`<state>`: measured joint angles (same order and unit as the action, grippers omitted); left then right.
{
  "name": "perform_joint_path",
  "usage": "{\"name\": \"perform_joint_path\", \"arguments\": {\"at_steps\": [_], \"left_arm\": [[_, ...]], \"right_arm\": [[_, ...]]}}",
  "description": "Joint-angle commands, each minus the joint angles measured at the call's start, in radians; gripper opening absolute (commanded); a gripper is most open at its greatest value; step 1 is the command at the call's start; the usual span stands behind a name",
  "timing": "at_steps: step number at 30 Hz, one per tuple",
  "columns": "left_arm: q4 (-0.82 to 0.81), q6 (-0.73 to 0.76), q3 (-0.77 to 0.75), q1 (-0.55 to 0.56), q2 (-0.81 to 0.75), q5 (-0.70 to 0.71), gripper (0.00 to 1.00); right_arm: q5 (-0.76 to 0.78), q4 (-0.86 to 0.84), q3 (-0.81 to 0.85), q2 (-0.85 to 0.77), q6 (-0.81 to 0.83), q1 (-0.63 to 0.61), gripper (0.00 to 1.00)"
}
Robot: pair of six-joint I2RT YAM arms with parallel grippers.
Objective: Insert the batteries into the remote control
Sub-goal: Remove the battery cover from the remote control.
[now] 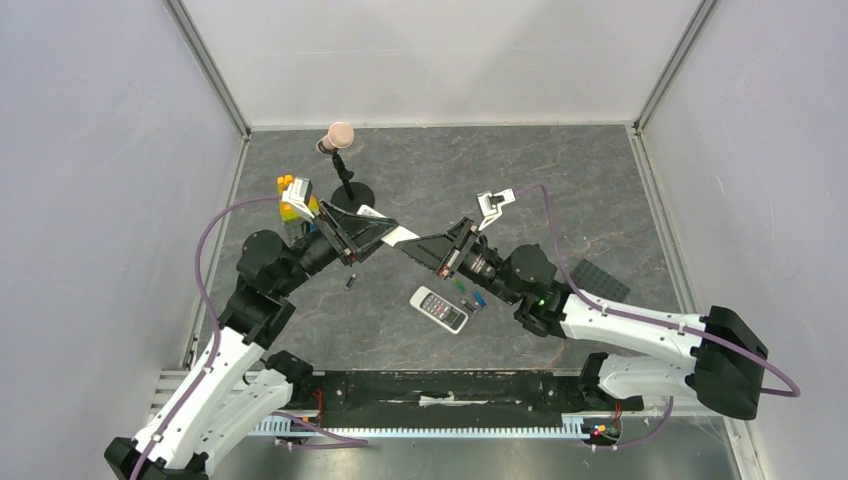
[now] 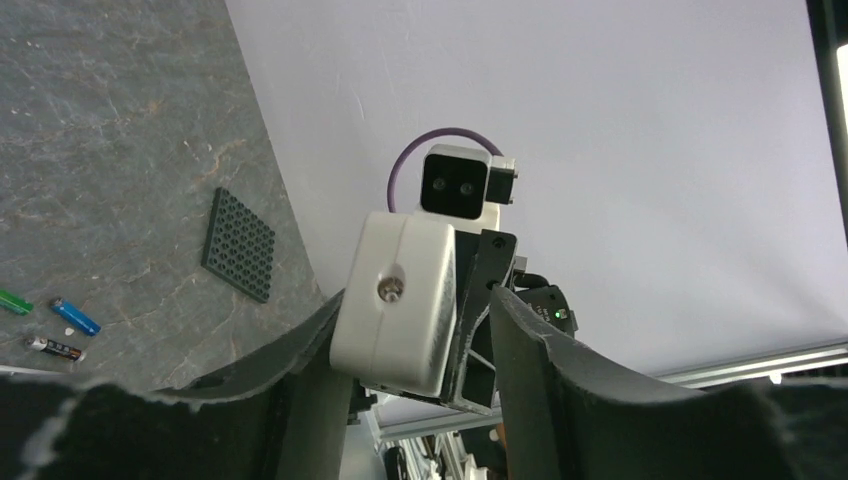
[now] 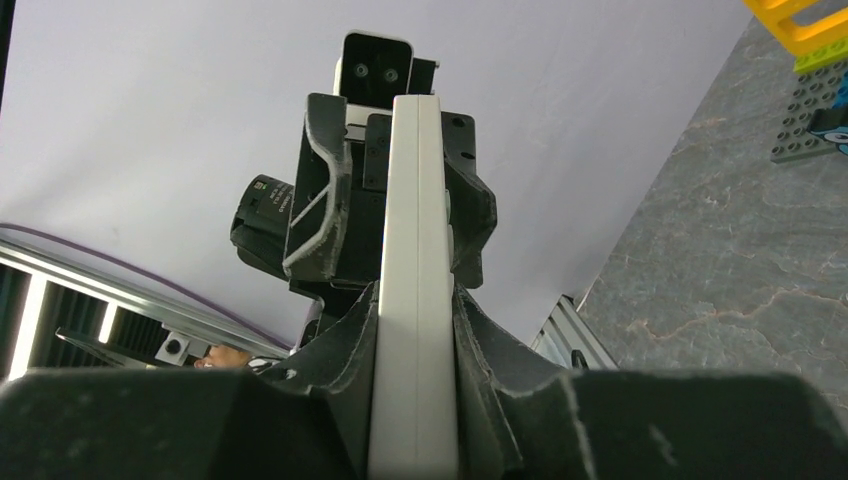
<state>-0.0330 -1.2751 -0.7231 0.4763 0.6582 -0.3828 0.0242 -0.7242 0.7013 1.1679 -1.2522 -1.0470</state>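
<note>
At the left of the overhead view a stack of yellow and green toy bricks (image 1: pixel 291 198) stands on the grey surface (image 1: pixel 520 170). Just to its right is a small black stand with a pinkish round top (image 1: pixel 340 135). Below them a lone dark battery (image 1: pixel 350 282) lies by itself.

The left claw (image 1: pixel 385 230) reaches in from the lower left to mid-frame. Its jaws stand apart on either side of one end of the white remote control (image 1: pixel 400 236), and both wrist views show gaps there. The remote is up off the surface, bridging the two claws. The left wrist view shows its white top end with a small round emitter in it.

The right claw (image 1: pixel 422 244) comes in from the right and is clamped on the remote's other end. In its own wrist view the remote shows as a thin white slab on edge (image 3: pixel 415 250), with a finger pressed to each flat side.

Below the claws a second remote (image 1: pixel 438 309) lies on the surface, buttons up. Just to its right are a green battery (image 2: pixel 14 301), a blue battery (image 2: pixel 76 317) and a dark battery (image 2: pixel 55 348), close together. Further right a dark studded baseplate (image 1: pixel 598 280) lies flat, well apart from them.
</note>
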Motion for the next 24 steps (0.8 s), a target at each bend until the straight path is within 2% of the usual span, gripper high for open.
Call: {"name": "perform_joint_path", "arguments": {"at_steps": [1, 5, 7, 8, 10, 12, 15, 19, 24], "left_arm": [[-0.140, 0.030, 0.032, 0.004, 0.006, -0.062, 0.52], [-0.126, 0.057, 0.037, 0.004, -0.004, -0.062, 0.30], [-0.094, 0.072, 0.037, 0.005, -0.013, -0.050, 0.16], [-0.073, 0.080, 0.036, 0.004, -0.018, -0.039, 0.11], [-0.052, 0.084, 0.037, 0.004, -0.027, -0.024, 0.02], [-0.045, 0.079, 0.039, 0.004, -0.034, -0.010, 0.02], [-0.044, 0.075, 0.040, 0.004, -0.035, -0.002, 0.02], [-0.045, 0.071, 0.038, 0.004, -0.032, -0.002, 0.02], [-0.052, 0.065, 0.037, 0.004, -0.032, -0.002, 0.02]], "right_arm": [[-0.022, -0.081, 0.026, 0.024, -0.038, 0.001, 0.19], [-0.021, -0.085, 0.014, 0.034, -0.070, 0.006, 0.21], [-0.045, -0.083, 0.005, 0.031, -0.077, 0.012, 0.24], [-0.043, -0.083, -0.004, 0.023, -0.078, 0.013, 0.27], [-0.035, -0.083, -0.023, 0.007, -0.071, 0.015, 0.44], [-0.030, -0.080, -0.042, -0.013, -0.061, 0.015, 0.57], [0.001, -0.066, -0.054, -0.036, -0.054, 0.016, 0.64], [-0.006, -0.030, -0.033, -0.028, -0.052, 0.018, 0.64], [-0.014, -0.017, -0.022, -0.005, -0.064, 0.020, 0.56]]}}
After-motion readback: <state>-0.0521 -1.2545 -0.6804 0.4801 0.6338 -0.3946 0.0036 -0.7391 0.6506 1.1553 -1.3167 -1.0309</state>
